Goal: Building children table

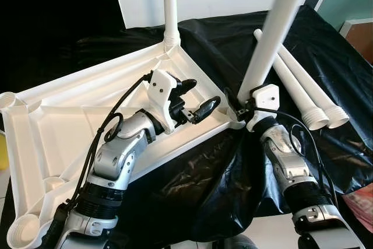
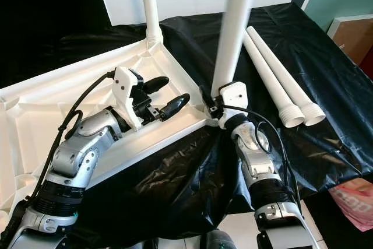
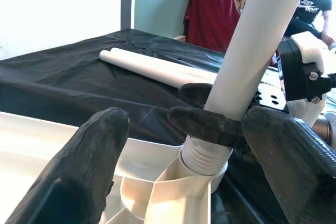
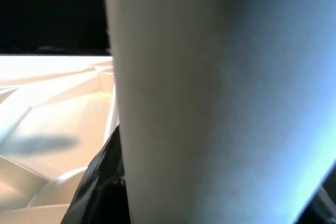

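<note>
Standing on the tabletop (image 1: 70, 94): 2 legs (image 1: 169, 4), 1 clamped by right gripper (image 1: 238, 104); 2 spare legs (image 1: 303, 86); left gripper (image 1: 198, 98) apparently parted.

A black plastic sheet (image 1: 326, 80) is covering the worktop, crumpling into glossy folds and hanging over the near edge in front of the robot. Lying directly on it is the white tabletop (image 1: 70, 115), turned upside down so its ribbed underside and round corner sockets are facing up — it is taking up the robot's left side of the sheet. On the right side two loose white legs (image 1: 303, 88) are lying side by side, touching along their length, their threaded ends pointing toward the near right edge — well apart from the upturned tabletop, with bare black sheet showing between them.
</note>
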`<state>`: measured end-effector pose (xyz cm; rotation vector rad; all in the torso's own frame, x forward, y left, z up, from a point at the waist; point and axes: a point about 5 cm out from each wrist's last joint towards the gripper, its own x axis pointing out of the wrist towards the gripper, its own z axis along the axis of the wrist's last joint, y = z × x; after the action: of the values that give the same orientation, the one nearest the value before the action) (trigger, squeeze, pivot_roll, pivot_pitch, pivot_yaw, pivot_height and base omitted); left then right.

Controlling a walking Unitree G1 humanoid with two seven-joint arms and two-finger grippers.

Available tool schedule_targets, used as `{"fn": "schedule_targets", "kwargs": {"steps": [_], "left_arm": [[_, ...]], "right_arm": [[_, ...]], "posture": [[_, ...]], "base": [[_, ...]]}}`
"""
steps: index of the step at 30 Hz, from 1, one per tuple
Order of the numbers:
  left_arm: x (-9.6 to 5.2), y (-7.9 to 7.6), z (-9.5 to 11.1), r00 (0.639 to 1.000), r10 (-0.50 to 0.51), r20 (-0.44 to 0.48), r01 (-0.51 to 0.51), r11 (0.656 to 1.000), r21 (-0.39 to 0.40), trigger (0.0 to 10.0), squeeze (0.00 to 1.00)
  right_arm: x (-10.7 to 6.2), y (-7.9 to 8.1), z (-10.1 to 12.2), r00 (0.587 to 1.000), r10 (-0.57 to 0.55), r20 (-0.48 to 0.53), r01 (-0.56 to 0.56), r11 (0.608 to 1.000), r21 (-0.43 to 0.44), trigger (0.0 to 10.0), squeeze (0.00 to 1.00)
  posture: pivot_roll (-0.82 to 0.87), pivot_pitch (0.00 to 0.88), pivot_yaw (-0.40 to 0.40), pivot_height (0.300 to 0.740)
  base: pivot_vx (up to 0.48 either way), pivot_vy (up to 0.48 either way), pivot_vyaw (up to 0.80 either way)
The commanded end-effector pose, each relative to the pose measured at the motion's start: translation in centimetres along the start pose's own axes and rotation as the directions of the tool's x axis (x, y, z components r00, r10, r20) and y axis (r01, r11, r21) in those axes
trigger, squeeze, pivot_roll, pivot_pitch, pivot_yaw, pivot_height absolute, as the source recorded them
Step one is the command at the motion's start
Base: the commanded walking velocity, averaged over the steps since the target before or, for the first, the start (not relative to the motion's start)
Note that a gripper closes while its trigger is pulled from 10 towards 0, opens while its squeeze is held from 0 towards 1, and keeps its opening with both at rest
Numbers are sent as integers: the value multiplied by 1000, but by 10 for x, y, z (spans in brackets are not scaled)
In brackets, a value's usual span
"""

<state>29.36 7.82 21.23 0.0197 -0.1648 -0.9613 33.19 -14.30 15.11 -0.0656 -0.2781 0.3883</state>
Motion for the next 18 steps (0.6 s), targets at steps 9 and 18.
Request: {"fn": "schedule_targets", "kwargs": {"steps": [9, 18], "left_arm": [[-2, 0, 1, 1000, -19, -8, 19, 1000, -5, 10000, 0], [-2, -1, 1, 1000, -21, -8, 21, 1000, -7, 10000, 0]], "right_arm": [[-11, -8, -32, 982, 68, -177, -64, 998, 25, 10000, 0], [-13, -10, -33, 968, 183, -174, -167, 981, 103, 10000, 0]], "posture": [[-13, 141, 18, 740], [-12, 145, 16, 740]], "base": [[0, 0, 0], [0, 0, 0]]}}
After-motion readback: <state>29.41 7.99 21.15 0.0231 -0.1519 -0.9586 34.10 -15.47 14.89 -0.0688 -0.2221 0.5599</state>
